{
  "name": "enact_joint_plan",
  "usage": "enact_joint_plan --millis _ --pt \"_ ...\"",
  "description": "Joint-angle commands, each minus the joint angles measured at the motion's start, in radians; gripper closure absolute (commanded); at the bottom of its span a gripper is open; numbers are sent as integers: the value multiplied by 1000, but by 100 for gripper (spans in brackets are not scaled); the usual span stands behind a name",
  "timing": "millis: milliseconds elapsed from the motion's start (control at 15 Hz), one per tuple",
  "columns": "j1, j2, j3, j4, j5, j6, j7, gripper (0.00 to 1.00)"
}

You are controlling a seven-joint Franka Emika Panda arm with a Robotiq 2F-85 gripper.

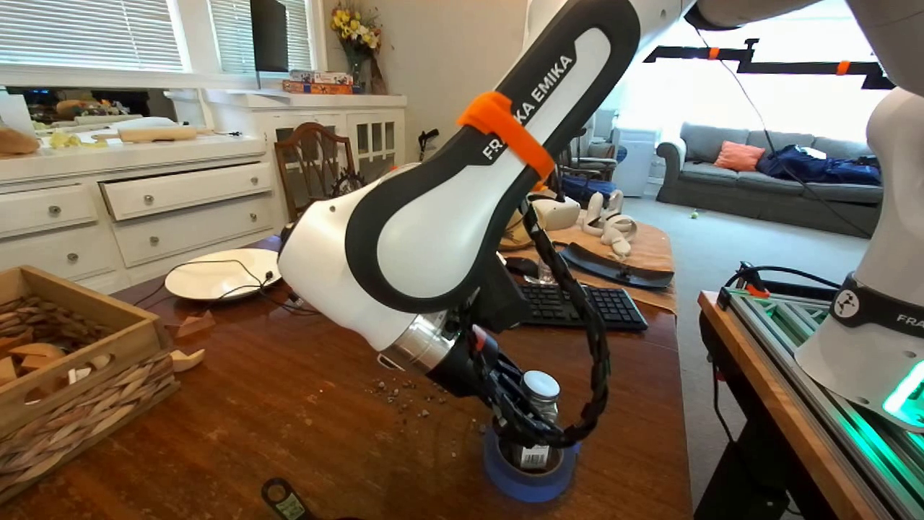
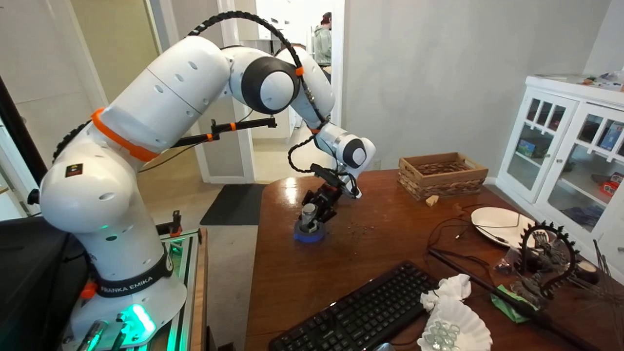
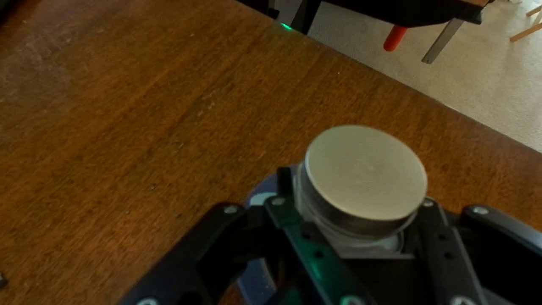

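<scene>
A small clear glass jar with a silver lid (image 1: 541, 385) stands roughly upright inside a roll of blue tape (image 1: 529, 487) on the brown wooden table. Both also show in an exterior view, the jar's lid (image 2: 308, 209) above the blue tape roll (image 2: 309, 237). My black gripper (image 1: 521, 427) comes in low and tilted. In the wrist view, my gripper (image 3: 355, 228) has one finger on each side of the jar (image 3: 366, 173), just under the lid, and looks shut on it. The fingers hide much of the jar's body and part of the tape roll (image 3: 257, 281).
Grey crumbs (image 1: 419, 397) lie beside the tape roll. A woven wooden basket (image 2: 443, 187) with wood pieces, a white plate (image 2: 499, 222) with cables over it and a black keyboard (image 2: 358, 309) stand on the table. The table's edge runs close beside the tape roll.
</scene>
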Motion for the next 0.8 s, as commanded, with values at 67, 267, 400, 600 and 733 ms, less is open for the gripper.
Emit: enact_joint_plan --millis 67,267,400,600,733 --pt "-8 -4 -9 86 -5 -103 -54 77" --pt "-18 3 -24 173 -10 -172 -70 77" --pt "-25 21 -44 241 -21 -222 -68 77" --pt "-39 46 -85 315 -45 -286 -55 77" --pt "-63 58 -112 339 -55 -297 -51 77"
